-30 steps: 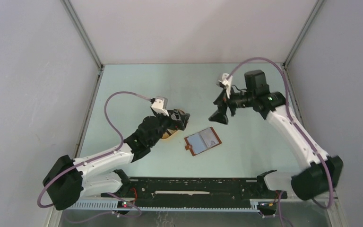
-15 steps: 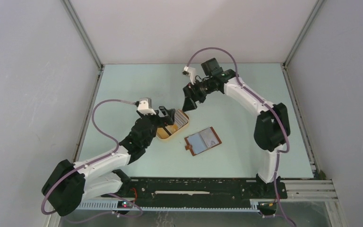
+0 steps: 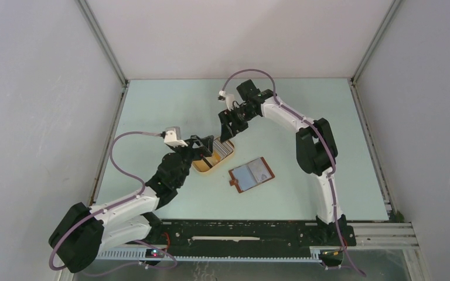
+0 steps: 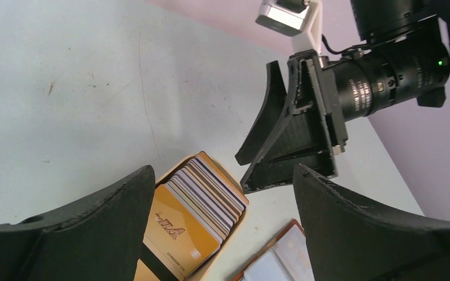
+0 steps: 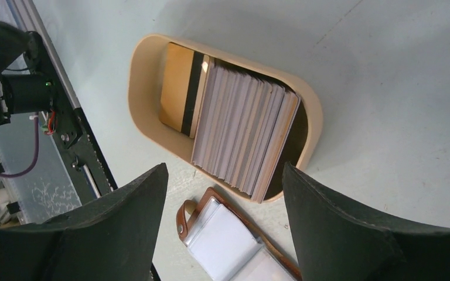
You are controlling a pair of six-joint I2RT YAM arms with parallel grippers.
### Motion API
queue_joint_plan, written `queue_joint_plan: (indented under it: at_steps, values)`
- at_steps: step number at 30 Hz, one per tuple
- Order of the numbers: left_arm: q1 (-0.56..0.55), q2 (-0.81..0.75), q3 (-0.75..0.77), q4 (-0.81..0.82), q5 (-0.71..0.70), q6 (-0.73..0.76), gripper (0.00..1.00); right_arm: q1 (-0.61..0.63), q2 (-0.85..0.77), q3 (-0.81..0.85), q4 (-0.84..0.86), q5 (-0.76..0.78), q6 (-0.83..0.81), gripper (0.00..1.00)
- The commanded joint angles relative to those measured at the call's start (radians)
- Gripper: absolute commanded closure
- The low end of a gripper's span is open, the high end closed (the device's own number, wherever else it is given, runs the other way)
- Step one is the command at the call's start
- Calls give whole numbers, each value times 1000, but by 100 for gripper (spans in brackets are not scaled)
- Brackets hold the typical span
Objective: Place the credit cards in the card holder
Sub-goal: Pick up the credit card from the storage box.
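The credit cards (image 5: 243,134) are sitting edge-on in the tan tray (image 5: 146,76), the card holder (image 3: 251,174) lying open just right of it — left jaws and right jaws hovering apart there, seemingly touching nothing.

Bright, even light w/ soft shadows, top cam sharp, wrist cams' near jaws dark + slightly blurry

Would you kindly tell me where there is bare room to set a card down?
Bare table lies right of the card holder, toward the right arm, and between holder and near rail. The far-left corner is free. Crowded: the tray, with left gripper and right gripper over the credit cards.
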Motion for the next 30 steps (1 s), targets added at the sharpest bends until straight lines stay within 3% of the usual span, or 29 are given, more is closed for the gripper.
queue_joint_plan:
  at_steps: [1, 30]
  values:
    - [5, -12, -21, 56, -8, -7, 8, 6, 25, 56, -11, 18, 36, 20]
    - [5, -20, -35, 70, 2, -8, 8, 38, 100, 69, -36, 23, 53, 27]
